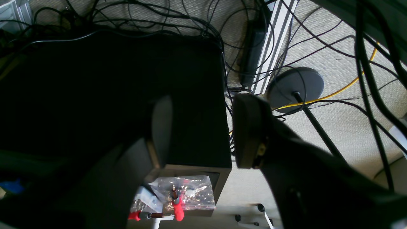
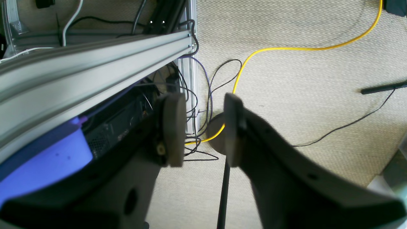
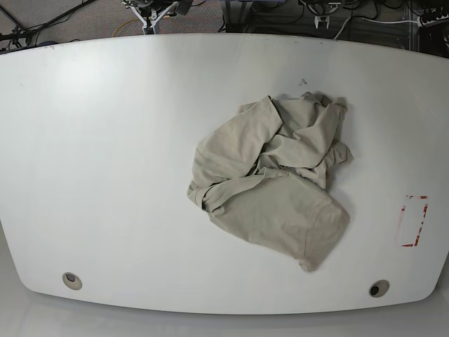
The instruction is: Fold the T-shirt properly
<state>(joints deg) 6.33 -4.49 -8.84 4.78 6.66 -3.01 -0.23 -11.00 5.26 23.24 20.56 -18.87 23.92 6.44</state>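
No writing I can read.
A red-edged mark [image 3: 413, 220] sits on my table [image 3: 105, 140], too small to make out.

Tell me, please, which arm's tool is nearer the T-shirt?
Likely left: the T-shirt lies on that arm's side of the table. Both the left tool and right tool hang open off the table, over floor.

white table [image 3: 105, 140], yellow cable [image 2: 302, 48] on carpet, black box [image 1: 127, 95]

The base view looks straight down on the table [image 3: 105, 140]; both wrist views face the carpet [image 2: 302, 95], sharing a yellow cable [image 1: 337, 92].
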